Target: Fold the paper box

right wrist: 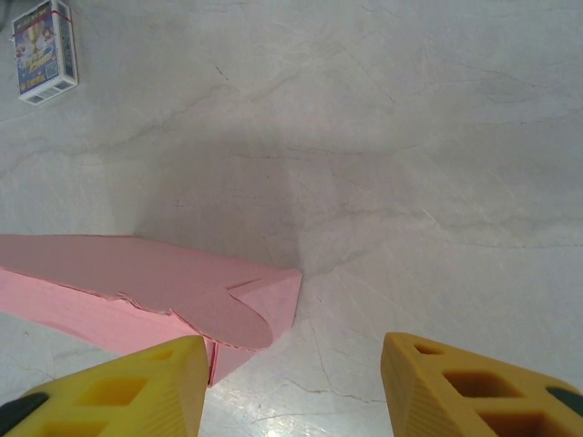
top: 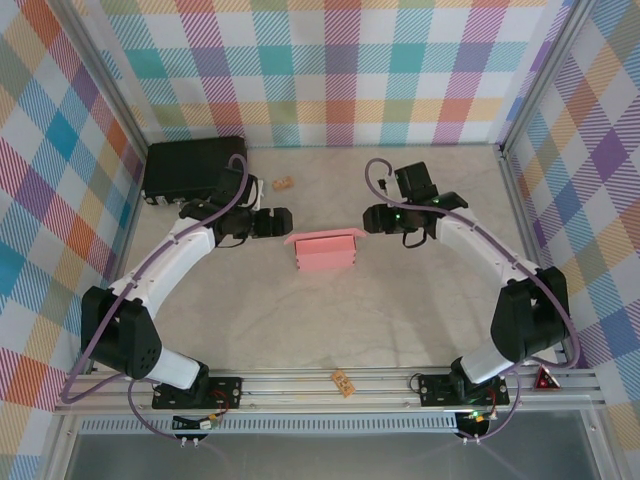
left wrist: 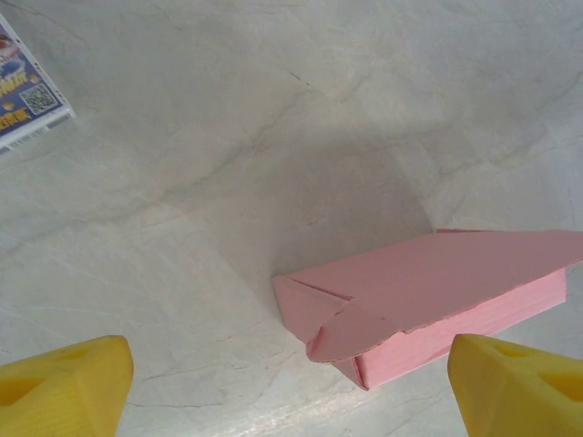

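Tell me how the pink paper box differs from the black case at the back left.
Colour: the paper box is salmon pink, the black case is dark all over. Size: the paper box looks smaller than the black case from above. Place: the paper box lies mid-table, the black case sits in the far left corner. Both are rectangular and rest on the table.

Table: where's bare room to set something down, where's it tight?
Free: the wide stretch between the paper box and the near rail; the far strip right of the tan tag. Crowded: left gripper and right gripper flank the box; black case fills the far-left corner.
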You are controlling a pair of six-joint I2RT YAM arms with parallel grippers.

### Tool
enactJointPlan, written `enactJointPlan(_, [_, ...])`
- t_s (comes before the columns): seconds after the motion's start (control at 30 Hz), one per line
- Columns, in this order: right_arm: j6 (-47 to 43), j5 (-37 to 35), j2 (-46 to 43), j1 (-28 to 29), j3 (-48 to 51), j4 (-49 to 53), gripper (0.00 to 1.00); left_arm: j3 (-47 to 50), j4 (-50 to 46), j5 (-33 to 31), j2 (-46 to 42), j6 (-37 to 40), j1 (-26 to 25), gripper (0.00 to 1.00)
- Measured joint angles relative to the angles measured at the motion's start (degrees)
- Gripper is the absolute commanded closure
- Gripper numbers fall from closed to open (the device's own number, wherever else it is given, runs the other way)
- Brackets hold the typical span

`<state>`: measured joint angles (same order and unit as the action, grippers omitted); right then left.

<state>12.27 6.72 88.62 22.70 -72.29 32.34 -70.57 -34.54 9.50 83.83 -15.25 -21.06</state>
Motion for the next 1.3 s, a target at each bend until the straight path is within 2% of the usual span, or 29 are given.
enactJointPlan(0.27, [-1.7, 2.8, 3.9, -0.6, -4.3, 1.5, 0.46, 0.8, 1.9, 1.4, 0.0, -2.2, 0.2, 0.17])
enactJointPlan(0.53, [-2.6, 7.5, 6.8, -0.6, -7.5, 2.3, 0.47, 0.8, 3.5, 5.8, 2.4, -3.2, 0.2, 0.23])
enactJointPlan(0.9, [-2.7, 10.6, 8.1, -0.6, -7.5, 2.5, 0.49, 0.8, 5.0, 13.2, 6.4, -3.4, 0.2, 0.30])
enactJointPlan(1.3, [-2.0, 12.0, 8.1, -0.6, -4.5, 2.4, 0.51, 0.8, 4.9, 15.6, 7.6, -3.4, 0.2, 0.37])
